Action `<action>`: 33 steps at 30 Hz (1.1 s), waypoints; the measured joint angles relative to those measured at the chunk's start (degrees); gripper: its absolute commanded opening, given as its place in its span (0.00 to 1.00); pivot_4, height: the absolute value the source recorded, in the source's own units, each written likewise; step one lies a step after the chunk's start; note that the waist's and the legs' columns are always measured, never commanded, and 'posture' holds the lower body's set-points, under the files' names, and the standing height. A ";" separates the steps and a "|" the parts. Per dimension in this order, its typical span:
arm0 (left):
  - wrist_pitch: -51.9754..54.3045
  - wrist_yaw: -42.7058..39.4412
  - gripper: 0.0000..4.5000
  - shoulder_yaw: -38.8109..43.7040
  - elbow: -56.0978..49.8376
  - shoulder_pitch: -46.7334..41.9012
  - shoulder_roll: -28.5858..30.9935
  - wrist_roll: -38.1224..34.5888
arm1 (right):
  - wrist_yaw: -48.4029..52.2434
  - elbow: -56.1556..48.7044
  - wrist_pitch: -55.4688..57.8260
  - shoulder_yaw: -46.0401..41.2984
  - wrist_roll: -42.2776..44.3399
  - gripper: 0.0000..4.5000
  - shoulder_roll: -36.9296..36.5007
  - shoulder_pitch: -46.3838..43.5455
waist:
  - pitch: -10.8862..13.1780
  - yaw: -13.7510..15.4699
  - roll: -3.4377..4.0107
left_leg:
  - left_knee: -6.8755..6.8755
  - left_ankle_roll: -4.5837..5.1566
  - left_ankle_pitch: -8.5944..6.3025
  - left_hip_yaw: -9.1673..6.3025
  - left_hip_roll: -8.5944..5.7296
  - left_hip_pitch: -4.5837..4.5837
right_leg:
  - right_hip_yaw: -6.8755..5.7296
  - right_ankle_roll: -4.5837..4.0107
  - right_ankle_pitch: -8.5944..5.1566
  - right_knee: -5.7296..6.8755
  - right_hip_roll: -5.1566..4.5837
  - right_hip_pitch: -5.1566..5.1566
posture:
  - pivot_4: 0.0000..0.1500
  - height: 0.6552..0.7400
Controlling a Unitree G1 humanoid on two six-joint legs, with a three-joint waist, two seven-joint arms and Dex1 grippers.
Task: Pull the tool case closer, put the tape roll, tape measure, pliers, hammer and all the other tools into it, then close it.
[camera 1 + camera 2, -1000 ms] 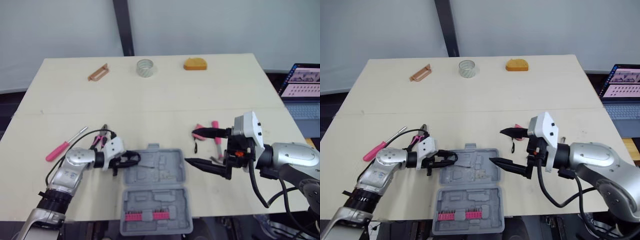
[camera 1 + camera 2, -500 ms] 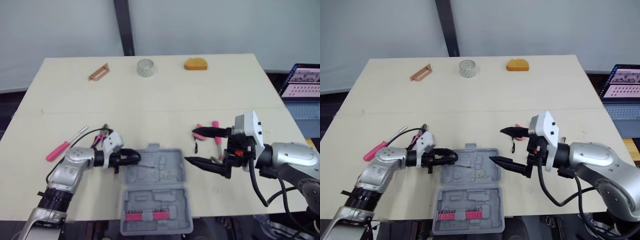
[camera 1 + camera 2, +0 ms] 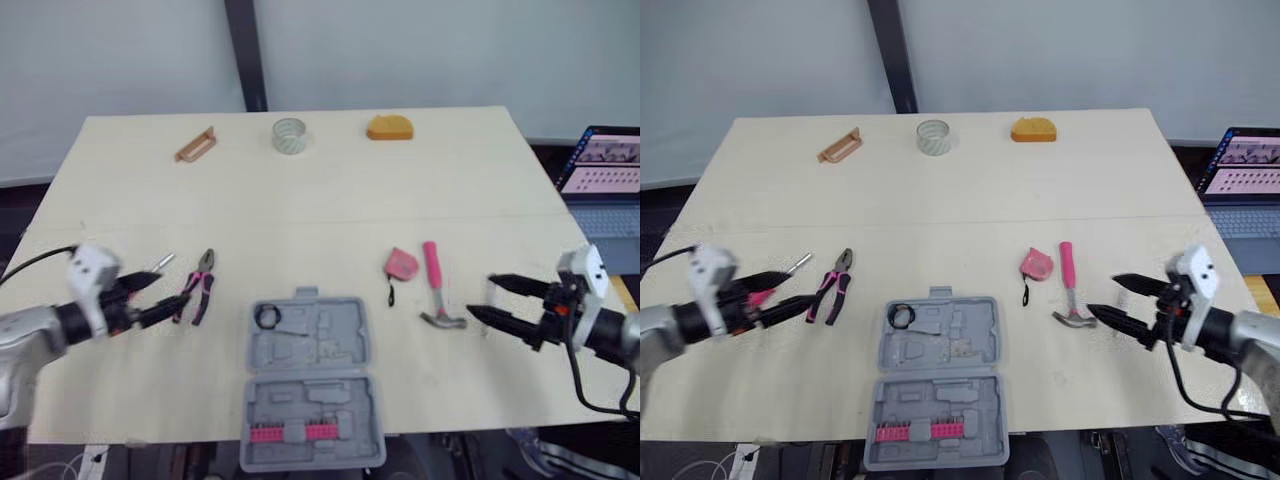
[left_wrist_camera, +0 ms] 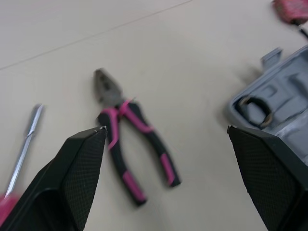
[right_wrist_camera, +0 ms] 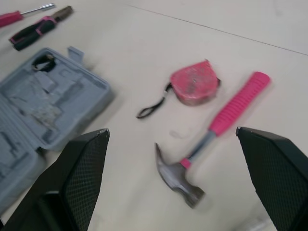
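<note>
1. Pale wooden table (image 3: 300, 190) carries everything. The grey plastic tool case (image 3: 310, 380) lies open at the near edge, midway between the two arms, so I judge the pulling-closer step done.
2. Inside it sit a small black ring (image 3: 266, 317) in the far-left corner and a row of pink bits (image 3: 285, 432) in the near half. No larger tool is in it.
3. Left to pack, on the case's left: the pink-and-black pliers (image 3: 197, 290) just beside it, and the pink-handled screwdriver (image 3: 795, 265) further out.
4. On the case's right, the pink tape measure (image 3: 401, 263) and pink-handled hammer (image 3: 435, 285) lie side by side, apart from the case.
5. Along the far edge, well away: the clear tape roll (image 3: 289, 135), an orange domed object (image 3: 390, 128) and a brown slotted piece (image 3: 195, 144).
6. The left gripper (image 3: 168, 295) has its fingers spread and empty, near the pliers and over the screwdriver's handle.
7. The right gripper (image 3: 480, 297) is likewise spread and empty, just beside the hammer's head.
8. My judgement: packing has barely begun, and closing the lid comes last.
</note>
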 measured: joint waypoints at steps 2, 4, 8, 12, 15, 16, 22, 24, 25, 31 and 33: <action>-1.79 0.38 0.99 4.03 1.90 4.26 0.03 0.72 | 2.01 4.47 -2.56 -0.52 -2.41 1.00 -1.19 -0.02 | 0.00 0.02 0.00 | 0.00 0.00 0.00 0.02 0.00 0.00 | 0.02 0.00 0.00 -0.01 -0.01 0.00 | 1.00 1.00; -3.38 0.92 0.99 7.51 4.32 6.69 0.09 1.48 | 2.86 8.01 -4.20 -0.99 -4.27 1.00 -1.70 -0.16 | 0.00 0.14 0.00 | 0.00 0.00 0.00 0.02 0.00 0.00 | 0.01 0.00 0.00 -0.02 -0.01 0.00 | 1.00 1.00; -6.25 1.82 0.99 13.15 7.65 10.63 0.40 2.00 | 3.46 13.76 -6.89 -1.52 -7.33 1.00 -1.69 0.28 | 0.00 0.26 -0.01 | -0.02 0.02 -0.02 0.04 -0.01 0.00 | 0.02 0.00 0.00 -0.05 -0.05 0.00 | 1.00 1.00; -8.74 2.16 0.99 16.99 12.22 13.66 0.38 2.47 | 3.46 17.81 -8.36 -1.79 -9.75 1.00 -1.41 1.96 | 0.01 0.04 -0.01 | -0.08 0.03 -0.02 0.08 0.00 0.03 | 0.03 0.00 0.00 -0.05 -0.04 -0.02 | 1.00 1.00; -10.61 2.60 0.99 17.28 14.38 13.96 0.38 2.94 | 3.45 17.57 -8.41 -1.80 -10.05 1.00 -1.29 1.72 | 0.01 0.02 0.00 | -0.07 0.03 -0.03 0.10 0.00 0.06 | 0.06 0.00 0.00 -0.04 -0.05 0.00 | 1.00 1.00; -10.99 2.68 0.99 17.22 14.96 13.98 0.38 3.05 | 3.45 17.35 -8.39 -1.80 -10.05 1.00 -1.29 1.44 | 0.01 0.01 0.00 | -0.07 0.02 -0.03 0.10 0.00 0.06 | 0.06 0.00 0.00 -0.04 -0.05 -0.01 | 1.00 1.00; -11.85 3.13 0.99 16.22 15.14 13.25 0.36 3.07 | 3.06 15.55 -7.77 -1.86 -10.05 1.00 -1.29 0.99 | 0.01 0.10 0.00 | -0.07 0.00 -0.05 0.10 0.01 0.05 | 0.05 0.00 0.00 -0.04 -0.06 -0.01 | 1.00 1.00; -11.75 3.17 0.99 15.60 15.00 12.83 0.35 3.02 | 2.68 14.30 -6.82 -2.28 -9.98 1.00 -1.29 0.97 | 0.00 0.05 0.00 | -0.07 0.00 -0.05 0.09 0.01 0.05 | 0.05 0.00 0.00 -0.04 -0.06 -0.01 | 1.00 1.00; -11.70 3.20 0.99 15.01 14.91 12.60 0.35 2.99 | 2.16 13.38 -6.04 -2.68 -9.77 1.00 -1.22 0.93 | 0.01 0.05 0.00 | -0.08 0.00 -0.05 0.10 0.01 0.05 | 0.06 0.00 0.00 -0.04 -0.06 -0.02 | 1.00 1.00; -8.88 3.64 0.99 4.32 5.11 6.06 -1.68 1.53 | -8.24 -3.65 6.39 -1.99 -1.76 1.00 6.40 -5.01 | 0.00 0.25 0.00 | 0.01 -0.06 -0.07 0.03 0.05 0.01 | 0.04 -0.01 0.01 0.02 -0.06 -0.02 | 1.00 1.00; -7.51 3.82 0.99 0.58 1.64 3.52 -2.19 1.06 | -12.34 -7.75 8.89 0.19 -1.72 1.00 8.06 -6.98 | 0.00 0.24 0.00 | 0.00 -0.07 -0.08 0.02 0.04 0.01 | 0.03 -0.02 0.01 0.02 -0.06 -0.03 | 1.00 1.00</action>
